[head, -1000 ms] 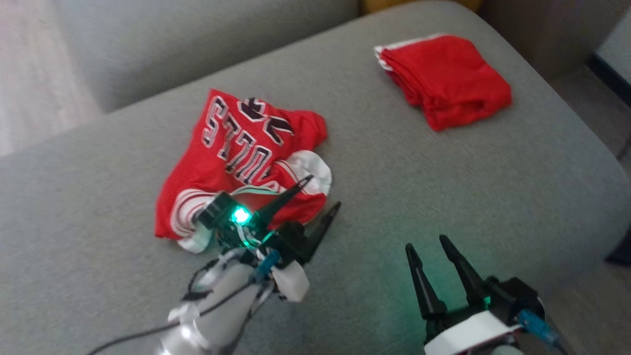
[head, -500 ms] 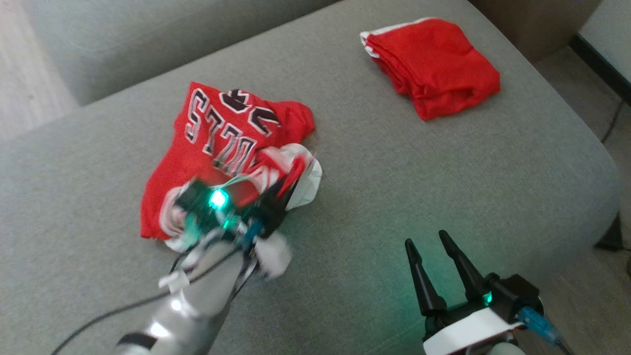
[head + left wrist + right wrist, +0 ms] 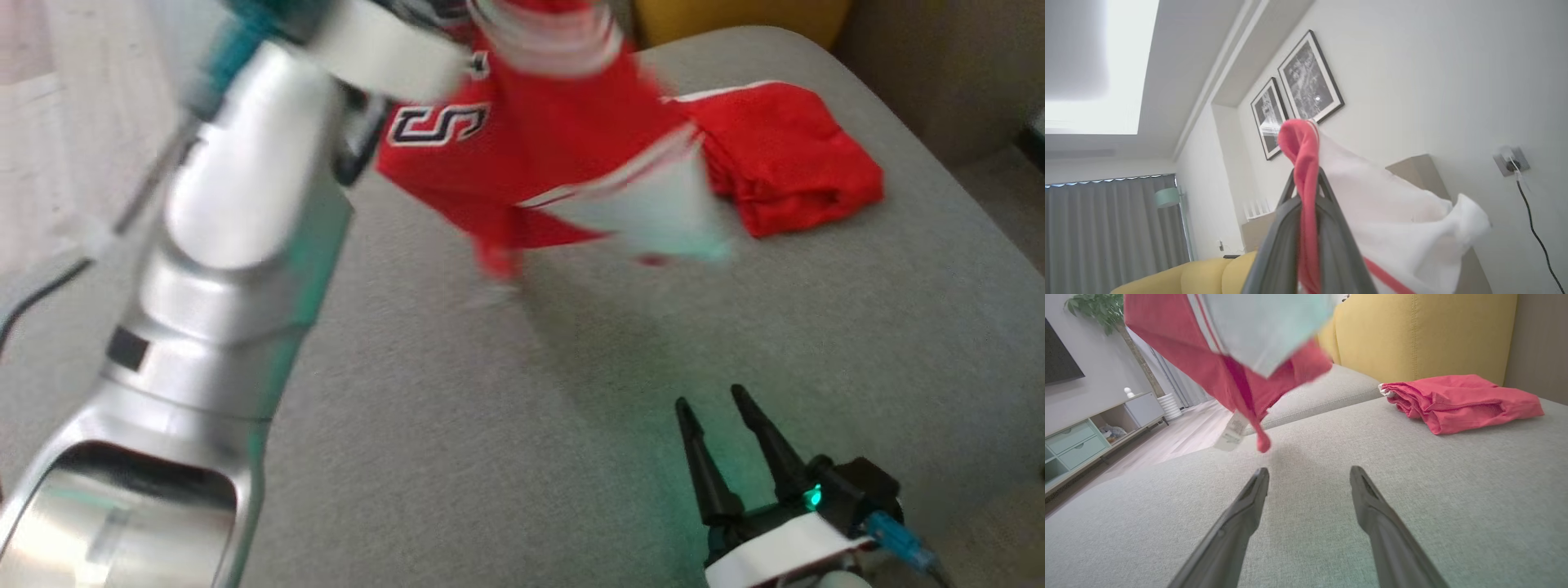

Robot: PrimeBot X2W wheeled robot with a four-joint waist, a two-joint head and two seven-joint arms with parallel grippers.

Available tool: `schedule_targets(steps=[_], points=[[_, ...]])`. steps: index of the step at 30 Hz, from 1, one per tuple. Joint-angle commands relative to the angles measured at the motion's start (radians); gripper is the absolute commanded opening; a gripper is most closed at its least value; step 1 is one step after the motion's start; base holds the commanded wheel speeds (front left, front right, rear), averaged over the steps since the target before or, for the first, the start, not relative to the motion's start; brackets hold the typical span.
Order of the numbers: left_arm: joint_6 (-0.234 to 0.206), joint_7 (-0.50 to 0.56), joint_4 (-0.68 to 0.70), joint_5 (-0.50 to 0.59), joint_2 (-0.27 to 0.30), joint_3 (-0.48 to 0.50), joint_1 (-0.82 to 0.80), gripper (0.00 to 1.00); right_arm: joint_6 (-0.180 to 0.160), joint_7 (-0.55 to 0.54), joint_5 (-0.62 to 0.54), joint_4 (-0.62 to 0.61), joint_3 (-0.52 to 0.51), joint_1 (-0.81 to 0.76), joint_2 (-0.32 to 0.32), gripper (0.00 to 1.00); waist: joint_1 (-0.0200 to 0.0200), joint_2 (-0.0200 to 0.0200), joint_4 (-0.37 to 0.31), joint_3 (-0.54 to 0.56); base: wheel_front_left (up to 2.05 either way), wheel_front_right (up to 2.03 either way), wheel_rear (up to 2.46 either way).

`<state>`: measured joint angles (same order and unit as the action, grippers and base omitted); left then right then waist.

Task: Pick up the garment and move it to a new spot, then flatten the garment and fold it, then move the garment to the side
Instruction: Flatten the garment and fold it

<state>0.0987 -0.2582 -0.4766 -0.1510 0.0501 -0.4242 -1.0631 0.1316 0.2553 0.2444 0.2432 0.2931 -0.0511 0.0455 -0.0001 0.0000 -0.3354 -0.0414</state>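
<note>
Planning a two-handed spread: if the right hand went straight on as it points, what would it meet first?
Probably the grey sofa cushion; the hanging jersey dangles just left of that line, depth unclear.

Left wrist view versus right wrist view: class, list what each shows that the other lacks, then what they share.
Left wrist view's own: the left gripper shut on the jersey, two framed pictures, a curtain, a wall socket. Right wrist view's own: the open right gripper, a folded red garment, the grey sofa, a cabinet. Shared: the hanging jersey and a yellow sofa.
</note>
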Motion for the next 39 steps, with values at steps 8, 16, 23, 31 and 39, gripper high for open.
schedule_targets(steps=[8,16,23,31,39], points=[[0.009,-0.003,0.013,-0.160,0.072,0.148,0.371,0.00,-0.001,0.006,-0.005,-0.039,-0.029,-0.003,0.005,1.00,0.0001,0.0000,0.162,0.015,0.00,0.00,0.00],[-0.002,-0.004,0.039,-0.198,0.094,0.254,0.755,0.09,-0.001,0.006,-0.032,-0.035,-0.055,0.006,0.005,1.00,0.0001,0.0000,0.274,-0.022,0.00,0.00,0.00],[-0.049,-0.004,0.142,-0.094,0.081,0.373,0.872,1.00,-0.001,0.006,-0.044,-0.027,-0.055,0.014,0.005,1.00,0.0001,0.0000,0.338,-0.033,0.00,0.00,0.00],[-0.041,-0.004,0.352,0.058,0.027,0.335,1.010,1.00,-0.001,0.006,-0.057,-0.026,-0.081,0.011,0.005,1.00,0.0001,0.0000,0.355,-0.035,0.00,0.00,0.00],[-0.044,-0.004,0.324,0.161,0.015,0.184,1.035,1.00,-0.001,0.006,-0.067,-0.032,-0.089,0.016,0.005,1.00,0.0001,0.0000,0.317,-0.052,0.00,0.00,0.00]])
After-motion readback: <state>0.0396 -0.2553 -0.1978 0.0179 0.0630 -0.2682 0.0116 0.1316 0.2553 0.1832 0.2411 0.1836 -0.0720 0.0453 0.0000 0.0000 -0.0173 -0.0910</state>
